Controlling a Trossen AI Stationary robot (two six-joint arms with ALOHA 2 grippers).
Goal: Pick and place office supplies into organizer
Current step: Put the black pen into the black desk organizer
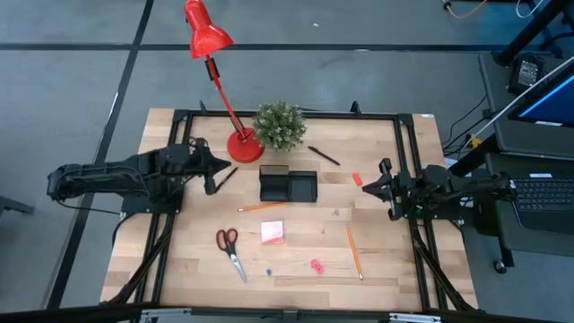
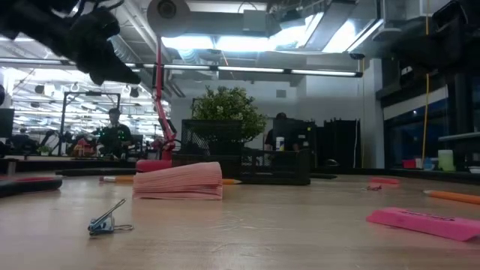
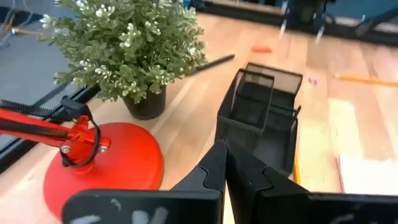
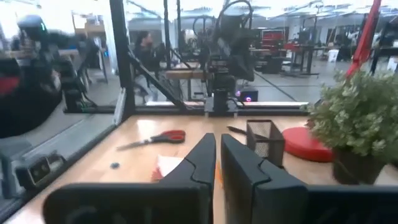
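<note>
The black mesh organizer (image 1: 289,185) stands mid-table, also in the left wrist view (image 3: 264,112). Near it lie an orange pencil (image 1: 263,206), a pink sticky-note pad (image 1: 273,233), red-handled scissors (image 1: 229,251), a second pencil (image 1: 354,251), a pink bit (image 1: 316,266), a tiny blue piece (image 1: 269,269) and a black pen (image 1: 325,155). My left gripper (image 1: 221,170) is shut and holds nothing, raised left of the organizer and slanting down toward it (image 3: 225,148). My right gripper (image 1: 364,182) is shut and holds nothing, level, right of the organizer, just beside a red bit (image 1: 356,178).
A red desk lamp's round base (image 1: 244,146) and a green potted plant (image 1: 280,126) stand at the far side, close to my left gripper. A dark frame (image 1: 404,126) runs around the table's edges. People and desks show in the room beyond.
</note>
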